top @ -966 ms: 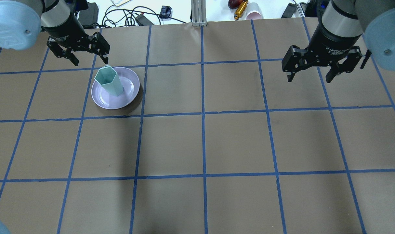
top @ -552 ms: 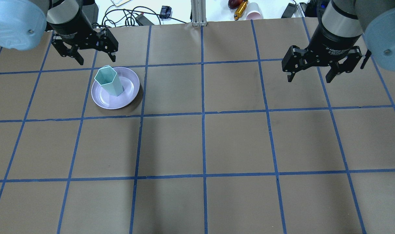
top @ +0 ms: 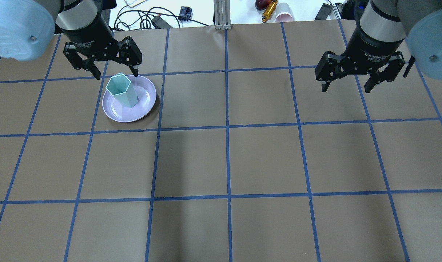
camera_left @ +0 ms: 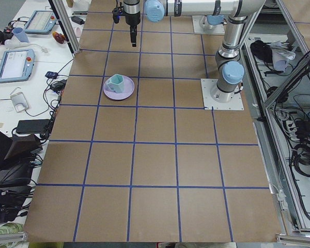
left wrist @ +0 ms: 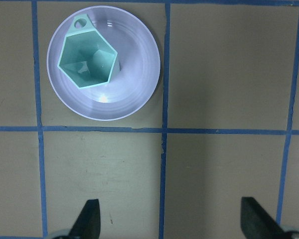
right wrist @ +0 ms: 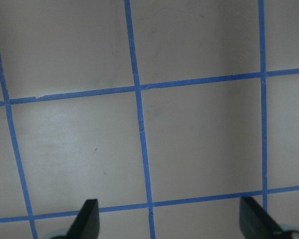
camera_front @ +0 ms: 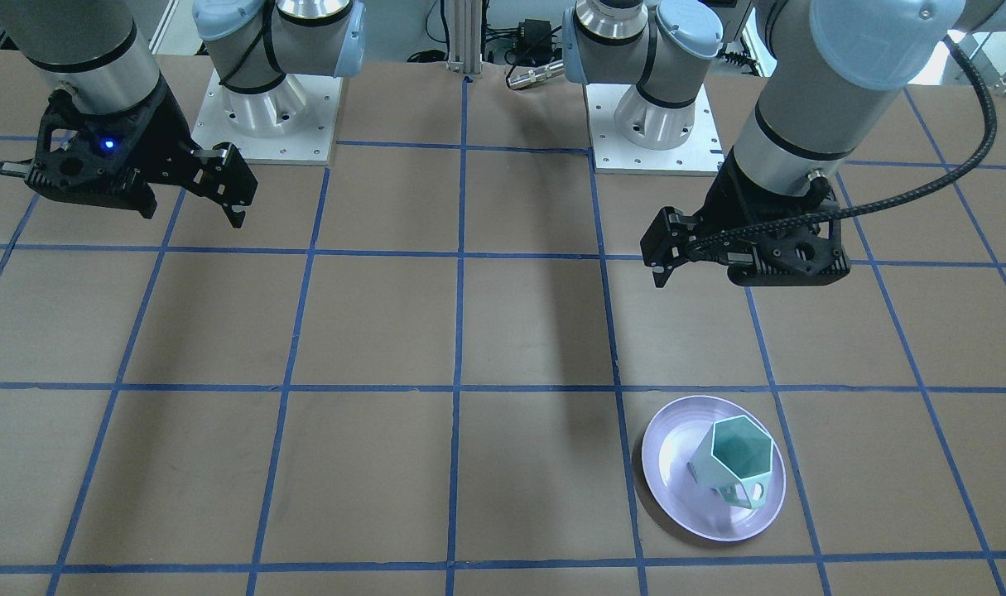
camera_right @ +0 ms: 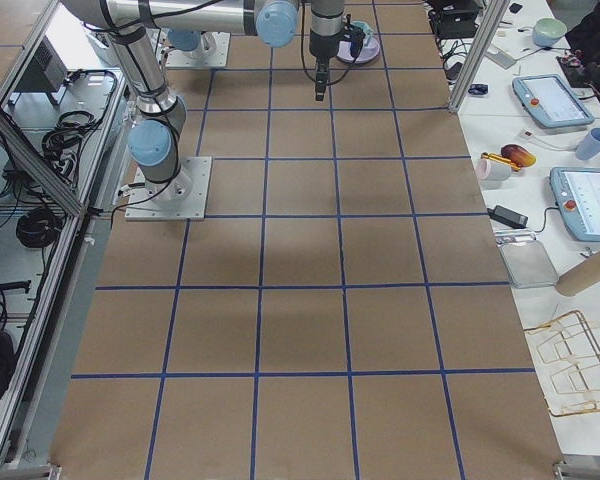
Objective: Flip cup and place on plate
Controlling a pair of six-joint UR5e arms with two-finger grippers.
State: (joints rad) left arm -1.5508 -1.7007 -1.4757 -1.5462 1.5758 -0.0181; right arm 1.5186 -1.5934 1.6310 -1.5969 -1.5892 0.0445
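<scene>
The pale mint-green cup stands upright, mouth up, on the lavender plate at the far left of the table. Both also show in the front view, cup on plate, and in the left wrist view, cup on plate. My left gripper is open and empty. It hangs in the air well above the table, short of the plate on the robot's side, touching nothing. My right gripper is open and empty, high over the far right of the table.
The table is brown with a blue tape grid. Beyond its far edge lie cables, an aluminium post and a pink cup. The two arm bases stand on the robot's side.
My left gripper has moved to the right in the overhead view, farther from the cup and plate, and stays open. The cup, the plate and the right arm have not moved.
</scene>
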